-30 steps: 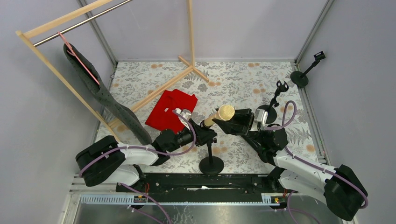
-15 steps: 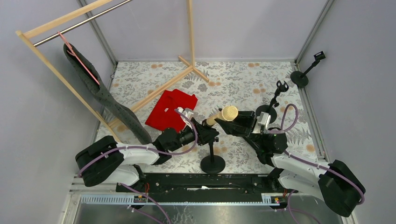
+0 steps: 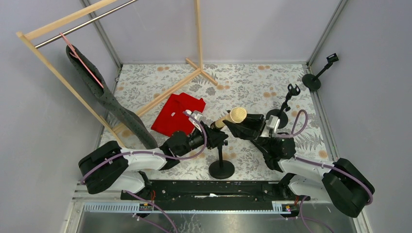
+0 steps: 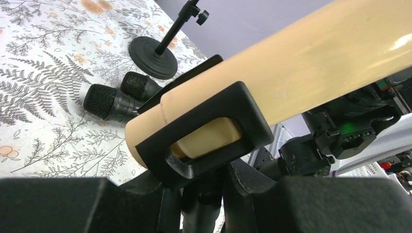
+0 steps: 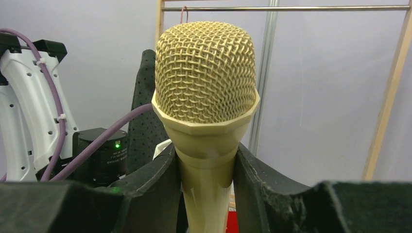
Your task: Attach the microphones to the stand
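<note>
The cream microphone (image 3: pixel 232 118) lies slanted in the black clip (image 4: pixel 209 127) of the middle stand (image 3: pixel 221 169), its tail end poking through the clip. My right gripper (image 5: pixel 206 188) is shut on its neck just below the mesh head (image 5: pixel 206 73); from above, the right gripper (image 3: pixel 242 127) sits just right of the clip. My left gripper (image 4: pixel 206 189) is shut on the stand's post under the clip, and in the top view the left gripper (image 3: pixel 214 139) is left of the post. Two black microphones (image 4: pixel 116 99) lie side by side on the table.
A second stand (image 3: pixel 286 104) rises at the right, its base (image 4: pixel 153 51) beyond the black microphones. A third stand (image 3: pixel 318 75) sits at far right. A red cloth (image 3: pixel 177 114) and a wooden rack (image 3: pixel 111 48) with a grey garment (image 3: pixel 109 99) fill the left.
The cream microphone's head has shifted slightly right, with the right arm drawn in closer. The left gripper and the stand's top have nudged right too. Both grips are unchanged.
</note>
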Controlling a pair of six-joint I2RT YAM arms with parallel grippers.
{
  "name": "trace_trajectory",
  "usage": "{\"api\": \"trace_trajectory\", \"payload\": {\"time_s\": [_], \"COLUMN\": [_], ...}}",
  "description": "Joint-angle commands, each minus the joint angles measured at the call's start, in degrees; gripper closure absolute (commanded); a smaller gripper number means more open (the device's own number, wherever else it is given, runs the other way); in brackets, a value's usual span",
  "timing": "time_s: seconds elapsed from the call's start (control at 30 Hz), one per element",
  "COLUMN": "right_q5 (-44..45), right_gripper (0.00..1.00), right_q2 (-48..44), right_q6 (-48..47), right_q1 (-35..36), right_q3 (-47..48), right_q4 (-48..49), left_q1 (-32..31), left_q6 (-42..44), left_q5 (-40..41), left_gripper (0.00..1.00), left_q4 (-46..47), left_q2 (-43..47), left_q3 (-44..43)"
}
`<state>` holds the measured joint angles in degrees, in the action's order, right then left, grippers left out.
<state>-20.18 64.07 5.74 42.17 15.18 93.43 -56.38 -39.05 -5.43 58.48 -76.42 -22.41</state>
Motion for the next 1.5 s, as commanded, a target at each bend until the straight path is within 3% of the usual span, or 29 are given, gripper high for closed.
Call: {"api": "trace_trajectory", "payload": {"time_s": [0.0,0.37,0.57,0.73,0.97,1.47], "right_q5": [-2.0,0.3,0.5,-0.3,-1.6,-1.9], "right_gripper": [1.0,1.0,1.0,1.0,1.0,1.0], "right_q2": [9.4,14.2,13.3,13.2,17.1,21.7], "right_q6": [-1.6,4.8,8.0,6.1,6.1,3.7], "right_q1": [-0.2,-0.1,0.0,0.8,1.9,4.4], "right_q3": [-4.4,-6.1,-4.5,-5.3,-8.1,-8.2], "right_q4": [-14.1,-3.1,-3.6,-4.8,2.3,0.6], "left_q1": [-4.7,-5.4,-5.6,-5.7,-5.8,-5.8], "left_q6": [0.8,2.9,4.3,4.8,7.7,9.9], "left_q5": [-10.4,-9.2,-10.0,-9.7,-7.7,-7.5], "left_gripper": [1.0,1.0,1.0,1.0,1.0,1.0], "left_q4": [33.5,33.6,33.5,33.6,33.6,33.5], "left_q2": [7.3,11.8,13.6,14.2,15.4,16.3], "left_q3": [-11.3,-10.8,-12.0,-12.7,-13.0,-13.3]}}
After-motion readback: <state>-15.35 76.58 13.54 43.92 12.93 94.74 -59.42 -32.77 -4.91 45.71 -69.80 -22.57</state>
